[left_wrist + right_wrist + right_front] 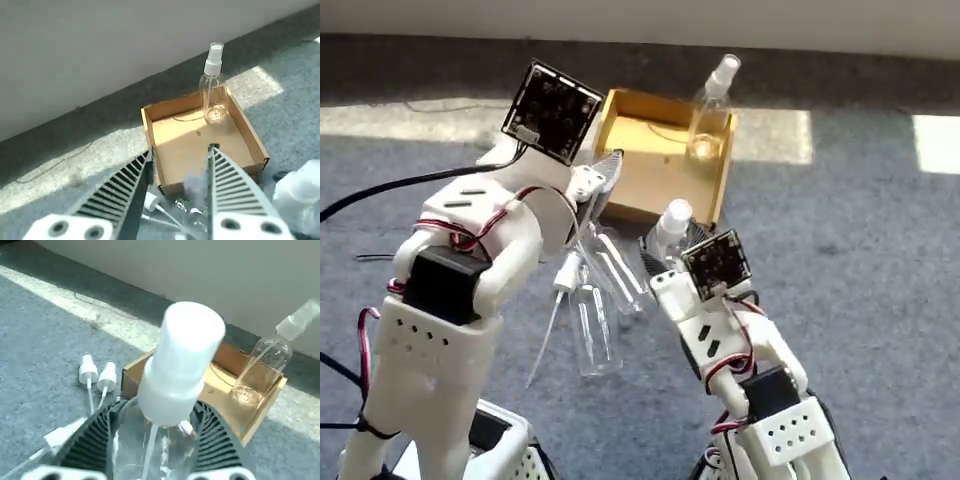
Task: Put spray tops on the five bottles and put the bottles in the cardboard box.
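A clear bottle with a white spray top (182, 355) stands upright in my right gripper (159, 410), which is shut on it just short of the cardboard box's (650, 160) near edge. The same bottle (674, 224) rises from the right gripper (670, 248) in the high view. Another capped bottle (708, 112) stands in the box's far right corner. My left gripper (180, 152) hangs open and empty above the box's (248, 129) left near corner. Two uncapped bottles (596, 325) lie on the carpet between the arms.
Loose spray tops (88, 372) with long tubes lie on the grey carpet left of the box, one (566, 274) beside the lying bottles. A white wall runs behind the box. The box floor (220, 385) is mostly bare.
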